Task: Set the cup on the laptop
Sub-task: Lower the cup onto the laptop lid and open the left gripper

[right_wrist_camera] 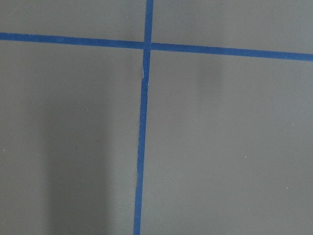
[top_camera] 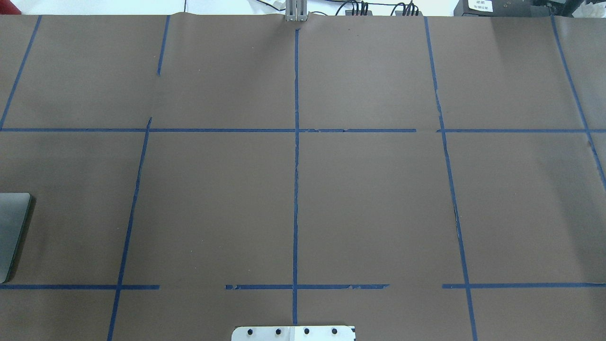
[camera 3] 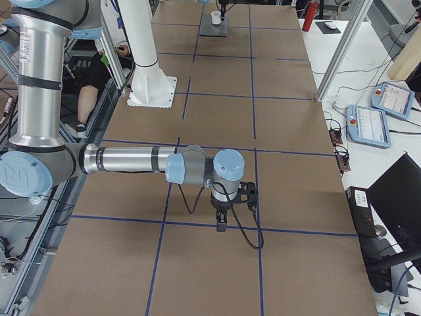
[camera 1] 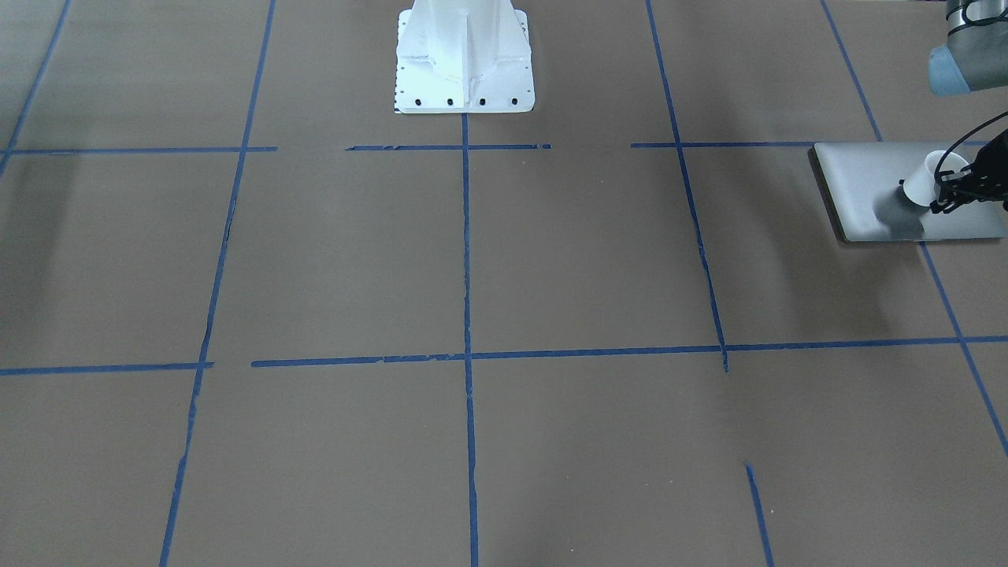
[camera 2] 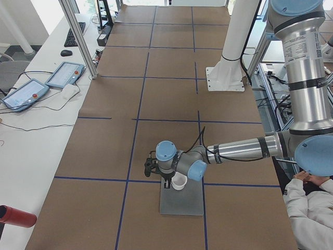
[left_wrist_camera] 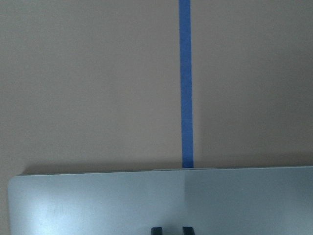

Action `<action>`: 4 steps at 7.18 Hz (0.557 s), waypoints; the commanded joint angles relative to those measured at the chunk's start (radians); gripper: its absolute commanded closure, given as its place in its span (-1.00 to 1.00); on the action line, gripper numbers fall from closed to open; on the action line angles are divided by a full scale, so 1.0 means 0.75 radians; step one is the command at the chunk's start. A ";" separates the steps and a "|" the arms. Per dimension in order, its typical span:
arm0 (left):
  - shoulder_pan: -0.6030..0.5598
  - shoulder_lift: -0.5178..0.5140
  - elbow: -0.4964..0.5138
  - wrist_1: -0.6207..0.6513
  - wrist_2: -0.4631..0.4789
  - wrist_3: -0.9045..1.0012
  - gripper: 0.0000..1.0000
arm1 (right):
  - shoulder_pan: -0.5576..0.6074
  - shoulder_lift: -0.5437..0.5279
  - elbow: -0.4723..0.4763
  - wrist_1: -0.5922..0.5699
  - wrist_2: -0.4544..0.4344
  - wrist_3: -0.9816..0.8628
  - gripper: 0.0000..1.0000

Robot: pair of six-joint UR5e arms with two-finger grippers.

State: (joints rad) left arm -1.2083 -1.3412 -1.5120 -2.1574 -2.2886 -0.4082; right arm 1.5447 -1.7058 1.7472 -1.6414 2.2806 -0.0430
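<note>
1. The small white cup with flared rim (camera 1: pixel 923 185) is over the flat silver-grey laptop (camera 1: pixel 854 173). I cannot tell if it touches the lid.
2. The left gripper (camera 1: pixel 947 191) seems to pinch the cup's rim with its fingers nearly together. I think this keeps the base free for setting down.
3. The right gripper (camera 3: pixel 222 222) hangs over the brown table (camera 3: pixel 296 164), well apart. I cannot tell how wide it is open.

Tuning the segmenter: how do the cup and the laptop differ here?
The cup is white and small; the laptop is silver-grey and far wider. The cup is an open vessel; the laptop lies flat and closed. The left end effector grips the cup at its rim; nothing grips the laptop. Both are at the table end on the robot's left.
</note>
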 commanded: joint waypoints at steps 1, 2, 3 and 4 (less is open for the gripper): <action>0.034 0.001 0.003 -0.001 0.002 -0.004 -0.14 | 0.000 0.000 0.000 0.000 -0.001 -0.002 -1.00; 0.034 0.003 0.003 0.001 0.002 0.002 -0.99 | 0.000 0.000 0.000 0.000 0.001 0.000 -1.00; 0.032 0.003 -0.003 0.007 0.000 0.008 -1.00 | 0.000 0.000 0.000 0.000 -0.001 0.000 -1.00; 0.020 0.003 -0.037 0.019 -0.004 0.012 -1.00 | 0.000 0.000 0.000 0.000 0.001 0.000 -1.00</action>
State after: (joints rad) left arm -1.1864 -1.3394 -1.5184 -2.1518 -2.2889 -0.4032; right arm 1.5447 -1.7058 1.7472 -1.6414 2.2802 -0.0431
